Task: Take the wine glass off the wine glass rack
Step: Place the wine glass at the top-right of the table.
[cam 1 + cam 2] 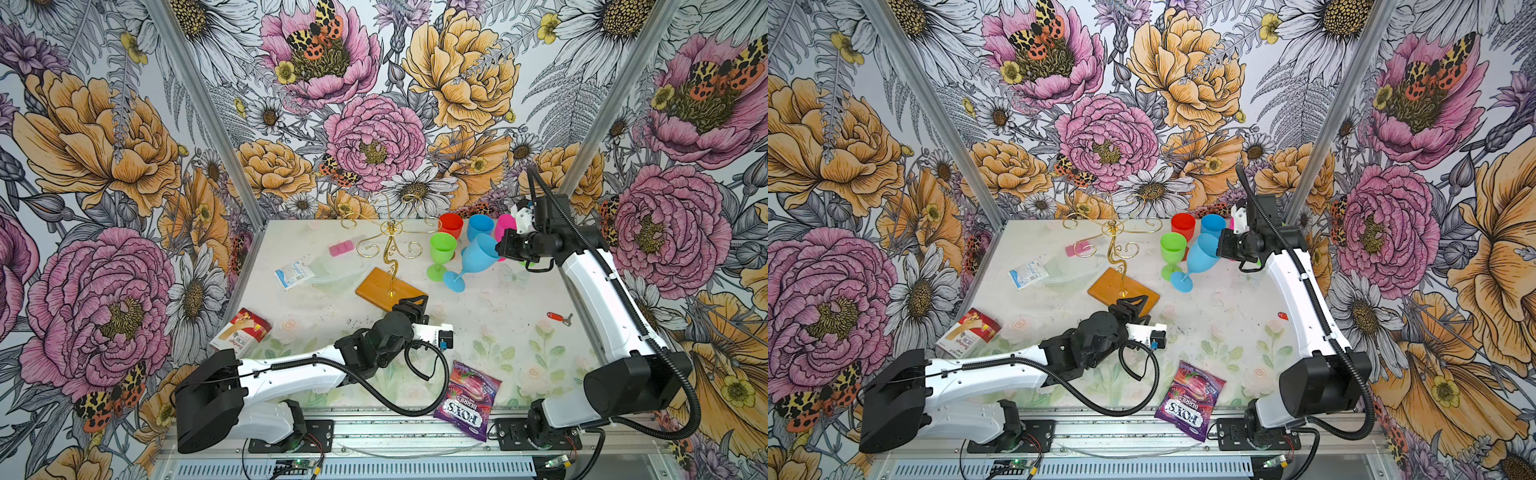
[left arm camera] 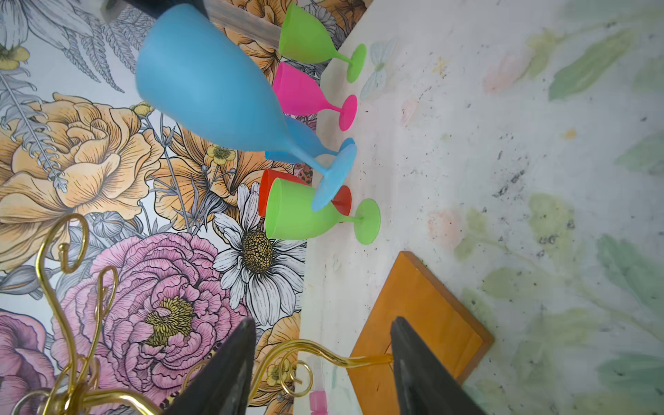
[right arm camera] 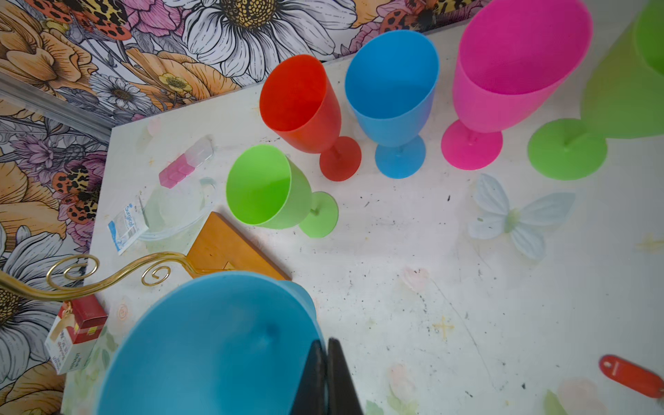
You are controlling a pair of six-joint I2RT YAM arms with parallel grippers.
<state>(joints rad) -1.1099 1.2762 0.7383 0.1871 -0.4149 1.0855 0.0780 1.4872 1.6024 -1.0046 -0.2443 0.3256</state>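
Observation:
The blue wine glass [image 1: 478,257] [image 1: 1200,258] [image 2: 208,82] hangs tilted to the right of the wine glass rack, off its arms, with its foot low over the table. My right gripper [image 1: 498,248] [image 3: 325,342] is shut on the glass's rim [image 3: 215,341]. The wine glass rack [image 1: 390,237] [image 1: 1112,232] is gold wire on a brown wooden base [image 1: 380,289] [image 2: 424,305], and no glass hangs on it. My left gripper [image 1: 415,301] [image 2: 323,319] is open, its jaws straddling the rack's gold stem [image 2: 323,350] just above the base.
Red [image 1: 451,224], blue [image 1: 480,226], pink [image 1: 505,226] and green [image 1: 442,249] glasses stand at the back right. A candy bag [image 1: 467,399], a bandage box [image 1: 241,332], a gauze packet [image 1: 291,272], a pink pill case [image 1: 340,248] and a red key tag [image 1: 557,318] lie about.

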